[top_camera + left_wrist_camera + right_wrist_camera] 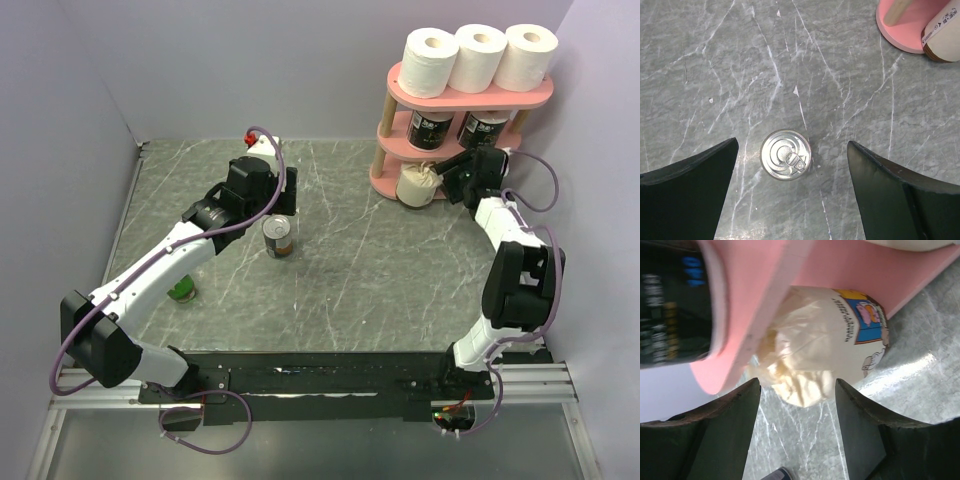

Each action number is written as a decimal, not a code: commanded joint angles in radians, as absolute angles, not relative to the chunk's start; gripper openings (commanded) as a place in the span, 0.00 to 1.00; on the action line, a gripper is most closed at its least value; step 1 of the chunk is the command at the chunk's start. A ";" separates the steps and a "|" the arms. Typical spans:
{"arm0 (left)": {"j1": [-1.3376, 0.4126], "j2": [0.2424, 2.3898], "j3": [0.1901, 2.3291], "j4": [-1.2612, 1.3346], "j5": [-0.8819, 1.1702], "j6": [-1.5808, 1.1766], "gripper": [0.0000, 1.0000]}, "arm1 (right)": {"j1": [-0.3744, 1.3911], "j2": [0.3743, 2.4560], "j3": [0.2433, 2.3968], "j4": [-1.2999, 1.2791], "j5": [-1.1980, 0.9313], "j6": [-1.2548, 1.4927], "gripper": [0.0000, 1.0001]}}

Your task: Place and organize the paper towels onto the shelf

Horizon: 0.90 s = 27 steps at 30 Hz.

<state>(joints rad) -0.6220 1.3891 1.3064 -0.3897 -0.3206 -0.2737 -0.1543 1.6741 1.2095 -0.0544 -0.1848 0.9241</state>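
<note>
The right gripper (797,382) is reaching in low at the foot of the shelf (470,99). Its jaws are about half open, one on each side of the near end of a wrapped roll (815,340). There is very little room on either side. I can see no dent in the wrapper where the pads come close, so it looks flanked rather than pinched. Most of the roll lies beyond the fingertips, under the middle board. It lies over at the edge of the bottom board, with its gathered end poking out over the grey marbled table (380,280).

The roll is plump and cream, in crinkled clear film bunched at the near end. A small label printed in blue, yellow and orange sits on its side.

Above it on the middle board stand two black-printed rolls (430,128) side by side. Three plain white rolls (478,57) are lined up upright on the top board, touching one another, hollow cores facing up. The shelf is pink with pale wooden posts and stands in the far right corner of the table.

The left gripper (792,144) hangs well away from the shelf, over the middle of the table. Its jaws are spread as wide as they go and hold nothing. A small metal can (785,155) stands upright on the table directly beneath, between the two fingers but clear of both. Something small and green (182,291) sits by the left arm, mostly hidden.
</note>
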 commanded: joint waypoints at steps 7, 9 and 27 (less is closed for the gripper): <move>-0.627 1.358 1.321 -0.380 -0.334 -0.256 0.96 | -0.164 1.533 1.135 -0.101 -0.166 0.867 0.39; -0.629 1.358 1.321 -0.380 -0.336 -0.258 0.96 | -0.163 1.519 1.079 -0.060 -0.167 0.864 0.32; -0.638 1.358 1.322 -0.382 -0.348 -0.252 0.96 | -0.155 1.741 1.040 0.310 -0.272 0.950 0.32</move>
<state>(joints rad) -0.6331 1.3891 1.3067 -0.3897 -0.3244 -0.2703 -0.1555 1.7054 0.9688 0.2092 -0.2649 0.9291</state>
